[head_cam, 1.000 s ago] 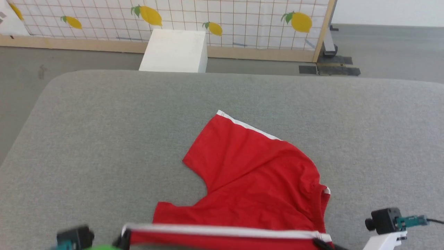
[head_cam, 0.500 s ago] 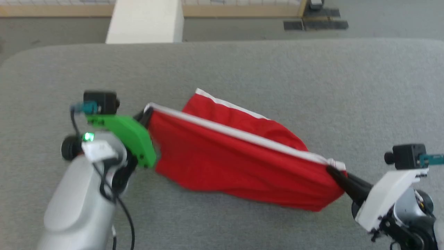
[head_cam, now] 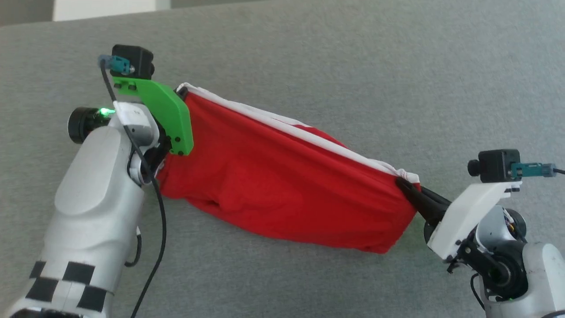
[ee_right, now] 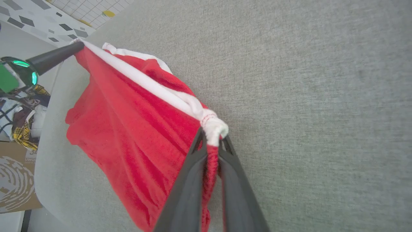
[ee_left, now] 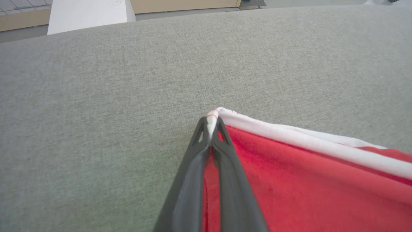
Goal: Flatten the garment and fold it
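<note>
Red garment [head_cam: 282, 185] up off the table's [head_cam: 353, 66] near edge now. Holding it taut mid-table by the waistband [head_cam: 287, 125], left pincer [head_cam: 181, 92] and right pincer [head_cam: 404, 184] clamped on its corners; next, lay flat.

No legible writing

A cardboard box [ee_right: 15, 180], at the lower left of the right wrist view, carried a pale swirl print like a fingerprint. Above the print ran a short row of dark letters [ee_right: 32, 159], too small and too skewed to read. A white block [ee_left: 87, 16] in the left wrist view bore a faint scribble near its top edge, also unreadable.
</note>
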Tool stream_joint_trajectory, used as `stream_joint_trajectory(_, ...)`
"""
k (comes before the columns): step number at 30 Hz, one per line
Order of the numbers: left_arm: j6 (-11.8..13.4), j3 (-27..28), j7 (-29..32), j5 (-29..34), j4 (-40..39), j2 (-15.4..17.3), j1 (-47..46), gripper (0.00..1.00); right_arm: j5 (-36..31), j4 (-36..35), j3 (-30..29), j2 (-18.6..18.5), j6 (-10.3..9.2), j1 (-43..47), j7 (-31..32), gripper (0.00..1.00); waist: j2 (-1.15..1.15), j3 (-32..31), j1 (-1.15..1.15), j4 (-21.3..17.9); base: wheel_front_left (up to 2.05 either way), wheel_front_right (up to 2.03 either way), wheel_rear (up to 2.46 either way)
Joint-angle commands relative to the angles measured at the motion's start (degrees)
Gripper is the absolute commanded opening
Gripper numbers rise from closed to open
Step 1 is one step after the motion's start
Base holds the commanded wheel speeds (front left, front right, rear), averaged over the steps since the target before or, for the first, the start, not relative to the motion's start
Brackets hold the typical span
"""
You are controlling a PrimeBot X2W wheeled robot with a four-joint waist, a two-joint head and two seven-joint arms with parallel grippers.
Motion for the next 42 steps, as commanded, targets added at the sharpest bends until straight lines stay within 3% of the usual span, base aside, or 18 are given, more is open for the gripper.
stream_joint_trajectory(1, -0.3, 0.2, -0.1, 0.8, 1.2, 0.5, -1.7, 0.0, -0.4, 0.3, -0.1, -0.1, -0.11, -0.9, -0.6, 0.0, 0.0, 2.8, 0.0, -2.6, 0.0, 0.0, 0.0)
stream_joint_trajectory(5, -0.4, -0.4, -1.1, 1.1, 4.2, 0.0, -3.0, 0.0, -0.1, 1.0, 0.2, 0.2, -0.11, -1.4, -1.3, 0.0, 0.0, 3.0, 0.0, -3.0, 0.0, 0.0, 0.0)
stream_joint_trajectory(6, -0.3, -0.3, -1.4, 1.0, 5.0, -0.1, -3.1, 0.2, 0.0, 1.0, 0.3, 0.3, -0.11, -1.5, -1.5, 0.09, 0.0, 3.0, 0.0, -3.1, 0.0, 0.0, 0.0)
stream_joint_trajectory(7, -0.3, -0.3, -1.7, 1.0, 5.5, -0.2, -3.3, 0.43, 0.1, 0.9, 0.4, 0.4, -0.11, -1.6, -1.7, 0.23, 0.0, 3.0, 0.0, -3.1, 0.0, 0.0, 0.0)
stream_joint_trajectory(8, -0.3, -0.2, -2.2, 0.9, 6.2, -0.3, -3.4, 1.0, 0.0, 0.8, 0.6, 0.4, -0.11, -1.7, -2.0, 1.0, 0.0, 2.8, 0.0, -3.1, 0.0, 0.0, 0.0)
stream_joint_trajectory(17, -1.5, 0.9, -11.9, 0.3, 6.9, -0.9, -3.1, 1.0, -2.6, -3.0, -0.3, 0.9, -0.11, 1.3, -7.0, 1.0, 0.0, -1.6, 0.0, -0.7, 0.0, 0.0, 0.0)
stream_joint_trajectory(23, -1.6, 1.9, -23.9, 1.4, -0.3, 1.1, 4.2, 1.0, -16.8, -9.2, -2.8, 1.5, -0.11, 7.8, -8.1, 1.0, 0.0, -5.9, 0.0, 1.7, 0.0, 0.0, 0.0)
stream_joint_trajectory(26, 0.0, 2.6, -29.8, 2.8, -6.0, 2.9, 10.2, 1.0, -20.4, -11.9, -3.4, 1.7, -0.11, 11.6, -5.5, 1.0, 0.0, -7.5, 0.0, 3.1, 0.0, 0.0, 0.0)
stream_joint_trajectory(29, 2.4, 3.2, -34.3, 4.7, -12.0, 4.7, 16.6, 1.0, -19.8, -12.7, -3.6, 1.7, -0.11, 14.5, -1.8, 1.0, 0.0, -8.3, 0.0, 4.4, 0.0, 0.0, 0.0)
stream_joint_trajectory(34, 6.2, 5.5, -36.3, 4.5, -19.4, 4.9, 26.0, 1.0, -19.4, -11.3, -2.4, 1.7, -0.11, 15.1, 2.1, 1.0, 0.0, -8.6, 0.0, 6.2, 0.0, 0.0, 0.0)
stream_joint_trajectory(40, 8.9, 6.7, -36.3, 3.1, -24.9, 4.3, 33.3, 1.0, -21.2, -3.7, -1.2, 1.7, -0.11, 10.8, 3.7, 1.0, 0.0, -8.8, 0.0, 8.0, 0.0, 0.0, 0.0)
stream_joint_trajectory(42, 9.6, 6.5, -35.6, 2.6, -26.9, 4.0, 35.5, 1.0, -22.9, 2.9, -0.5, 1.7, -0.11, 7.4, 3.6, 1.0, 0.0, -8.7, 0.0, 8.6, 0.0, 0.0, 0.0)
